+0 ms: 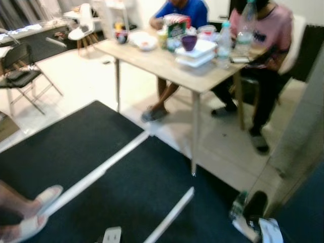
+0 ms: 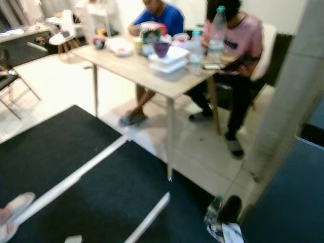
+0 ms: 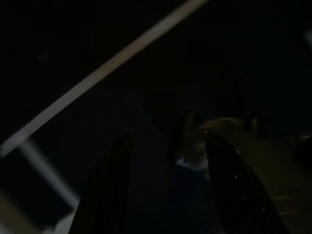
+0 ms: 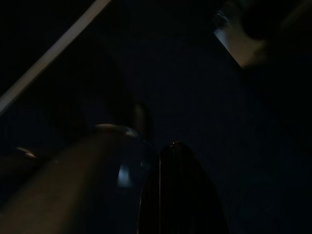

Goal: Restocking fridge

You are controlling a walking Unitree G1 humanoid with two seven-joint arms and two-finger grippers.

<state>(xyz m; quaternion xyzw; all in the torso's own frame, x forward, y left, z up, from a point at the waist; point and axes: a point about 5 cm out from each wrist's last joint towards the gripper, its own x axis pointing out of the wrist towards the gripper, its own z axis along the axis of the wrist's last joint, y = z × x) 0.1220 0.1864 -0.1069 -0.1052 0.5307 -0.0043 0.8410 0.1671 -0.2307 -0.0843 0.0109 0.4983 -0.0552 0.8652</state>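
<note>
Bottles (image 1: 224, 43) of clear plastic stand upright on the far right part of a pale wooden table (image 1: 152, 63), well apart from the robot. In the left eye view they stand beside stacked white containers (image 1: 196, 54) that carry a purple bowl (image 1: 189, 41). Two people sit behind the table, one in a blue shirt (image 1: 188, 11), one in pink (image 1: 268, 28). A black folding chair (image 1: 19, 76) stands at the left, and a foot in a pale slipper (image 1: 36, 208) rests on the dark mat (image 1: 66, 147), which is crossed by white strips. The picture is blurred, so labels are unreadable.

The right eye view gives more of the grey pillar (image 2: 288, 101) at the right and shows the taller bottle's green cap (image 2: 220, 8). The slipper is cut off at the corner. Small objects at the pillar's foot (image 2: 223, 215) are too smeared to name.

The left wrist view is very dark. The left gripper (image 3: 168, 139) hangs over the mat with its jaws apart; a faint bluish glint lies between them, unidentifiable. A white strip (image 3: 107, 68) crosses behind.

The right wrist view is darker still. Whether the right gripper (image 4: 168, 163) is open or closed cannot be told; a dim rounded shape (image 4: 114, 146) sits beside it.
</note>
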